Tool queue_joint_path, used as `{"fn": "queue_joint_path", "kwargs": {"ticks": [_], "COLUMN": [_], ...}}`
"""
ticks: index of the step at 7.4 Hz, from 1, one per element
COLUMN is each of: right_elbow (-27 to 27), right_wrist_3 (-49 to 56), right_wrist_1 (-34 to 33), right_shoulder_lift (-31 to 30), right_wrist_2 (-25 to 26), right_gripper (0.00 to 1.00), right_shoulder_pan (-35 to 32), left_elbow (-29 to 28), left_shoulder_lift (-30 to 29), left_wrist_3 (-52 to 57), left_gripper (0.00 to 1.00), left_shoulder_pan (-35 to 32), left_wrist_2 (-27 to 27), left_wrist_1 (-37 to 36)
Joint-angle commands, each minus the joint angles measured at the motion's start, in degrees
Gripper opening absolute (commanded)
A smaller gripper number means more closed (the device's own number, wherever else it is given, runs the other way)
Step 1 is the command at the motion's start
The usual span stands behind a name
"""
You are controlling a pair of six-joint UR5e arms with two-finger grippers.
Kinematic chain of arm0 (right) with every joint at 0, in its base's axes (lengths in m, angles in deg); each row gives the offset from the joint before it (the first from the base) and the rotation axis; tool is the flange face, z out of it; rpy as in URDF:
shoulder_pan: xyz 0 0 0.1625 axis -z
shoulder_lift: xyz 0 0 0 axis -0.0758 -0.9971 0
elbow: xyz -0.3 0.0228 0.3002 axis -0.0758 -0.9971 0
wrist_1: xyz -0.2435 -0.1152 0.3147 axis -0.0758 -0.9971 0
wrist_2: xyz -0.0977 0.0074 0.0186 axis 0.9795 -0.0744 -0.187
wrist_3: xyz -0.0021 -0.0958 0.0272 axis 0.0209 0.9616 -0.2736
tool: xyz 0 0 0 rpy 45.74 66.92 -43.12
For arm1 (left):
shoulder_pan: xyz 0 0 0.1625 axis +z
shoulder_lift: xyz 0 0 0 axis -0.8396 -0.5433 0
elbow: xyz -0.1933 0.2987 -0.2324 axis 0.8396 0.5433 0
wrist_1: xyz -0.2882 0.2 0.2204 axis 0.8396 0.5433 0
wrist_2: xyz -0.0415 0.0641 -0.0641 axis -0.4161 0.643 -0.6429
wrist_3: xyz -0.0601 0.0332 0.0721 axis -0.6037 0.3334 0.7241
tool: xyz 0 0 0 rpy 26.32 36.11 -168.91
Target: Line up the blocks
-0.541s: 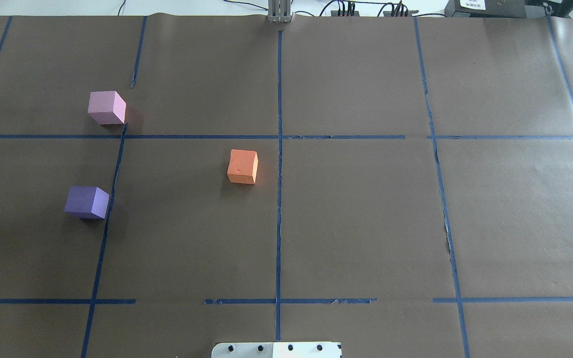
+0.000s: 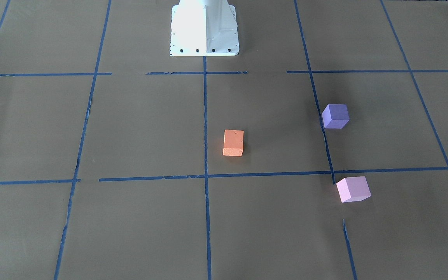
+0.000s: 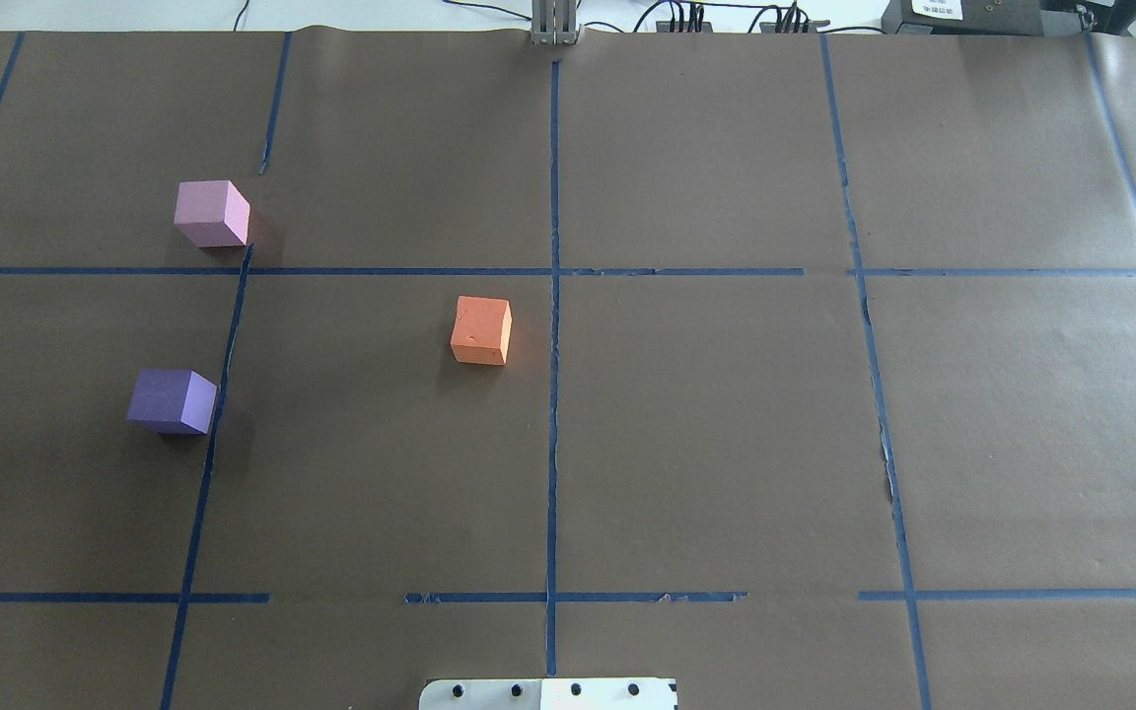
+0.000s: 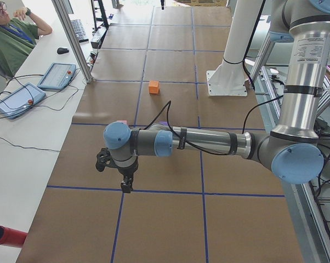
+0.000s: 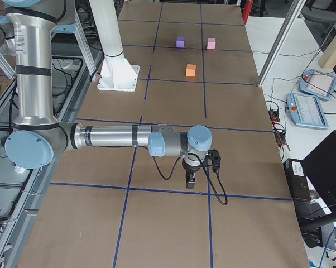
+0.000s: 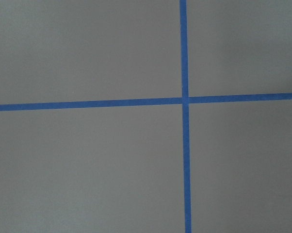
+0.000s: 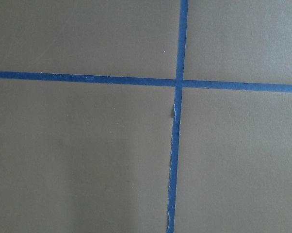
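orange block [image 3: 480,330]: near centre
purple block [image 3: 172,401], pink block [image 3: 211,213]: left side, apart
left gripper [image 4: 126,186]: finger state can't tell
right gripper [image 5: 191,181]: finger state can't tell

No readable text, far white label [image 3: 935,8] — too blurred

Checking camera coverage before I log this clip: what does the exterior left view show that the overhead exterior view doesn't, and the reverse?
Only exterior left: the left arm, its gripper hanging over the brown paper, and a seated operator. Only overhead: the purple block and pink block in full; the arm nearly hides them in the side view. Both: the orange block, the blue tape grid and the white base plate.
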Motion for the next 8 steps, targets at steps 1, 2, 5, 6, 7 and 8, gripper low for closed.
{"fn": "queue_joint_path", "kwargs": {"ticks": [1,2,5,6,7,8], "right_elbow": [-0.06,-0.06,-0.06,-0.06,0.03,0.03], "right_wrist_3": [0.00,0.00,0.00,0.00,0.00,0.00], "right_wrist_1": [0.00,0.00,0.00,0.00,0.00,0.00], "right_shoulder_lift": [0.04,-0.05,-0.05,0.04,0.04,0.04], "right_wrist_2": [-0.09,0.00,0.00,0.00,0.00,-0.09], "right_gripper": [1.00,1.00,1.00,1.00,1.00,1.00], "right_shoulder_pan": [-0.04,-0.04,0.04,-0.04,-0.04,-0.04], "left_elbow": [7.50,9.45,13.41,13.42,13.33,13.33], "left_shoulder_lift": [-5.92,-7.87,-17.62,-21.47,-24.47,-27.81], "left_wrist_3": [-1.03,-2.60,-19.27,-25.40,-34.86,-40.27], "left_gripper": [1.00,1.00,1.00,1.00,1.00,1.00], "left_shoulder_pan": [2.13,5.02,16.62,19.96,26.60,33.46], "left_wrist_2": [-4.59,-5.15,-4.54,-4.36,-0.44,6.90], "left_wrist_1": [-5.39,-5.60,-5.34,-5.34,-5.07,-3.33]}}
